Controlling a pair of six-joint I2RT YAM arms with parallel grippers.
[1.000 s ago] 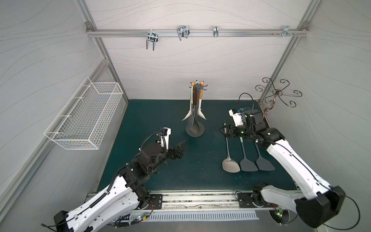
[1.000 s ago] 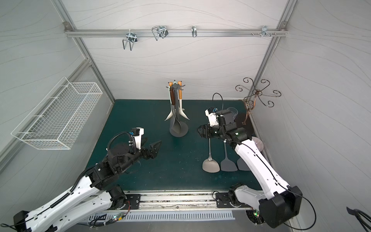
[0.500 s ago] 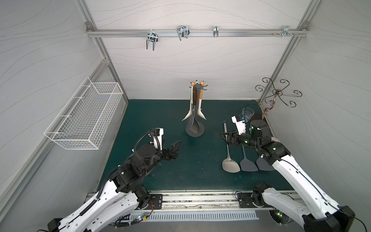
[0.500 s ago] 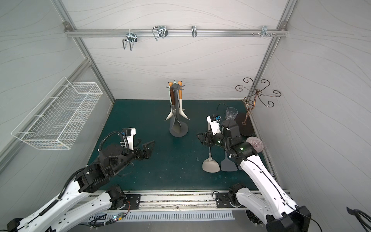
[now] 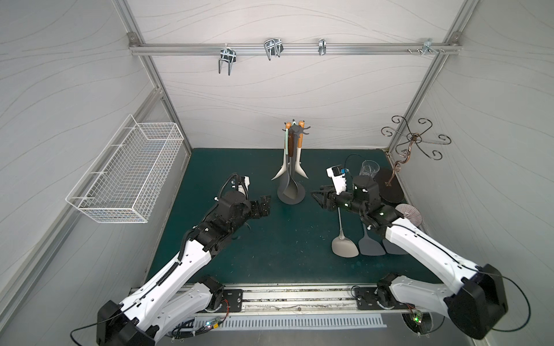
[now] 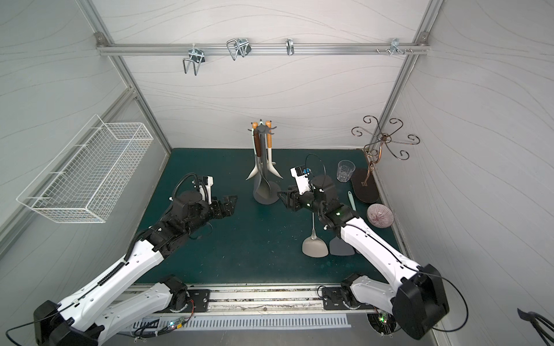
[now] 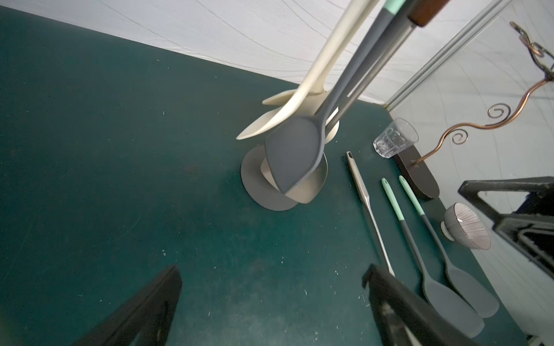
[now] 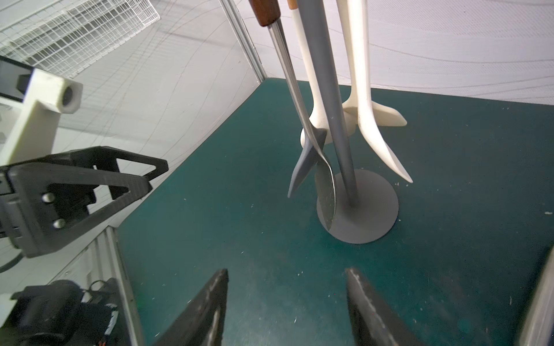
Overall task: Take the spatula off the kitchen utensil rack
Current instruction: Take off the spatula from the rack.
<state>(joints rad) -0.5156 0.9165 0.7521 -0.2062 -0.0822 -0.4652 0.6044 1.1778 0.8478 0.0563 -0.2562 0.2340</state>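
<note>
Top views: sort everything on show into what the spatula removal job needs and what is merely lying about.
For the job: dark grey metal utensil rack with round disc base; dark grey silicone spatula hanging from it.

Lying about: white wire basket; copper scrolled wire stand; clear glass tumbler; pink ribbed bowl; three loose spatulas on the green mat.

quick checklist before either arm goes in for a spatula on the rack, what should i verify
1. Left gripper open and empty: ok.
2. Right gripper open and empty: ok.
3. Grey spatula hanging on the kitchen utensil rack: ok.
4. Green mat bare between both grippers and the rack's base: ok.
5. Grey spatula's blade apart from the steel spatula hanging beside it: cannot tell, they overlap in both wrist views.
6. Which hook carries the grey spatula's handle: cannot tell, the handles bunch at the crown.
</note>
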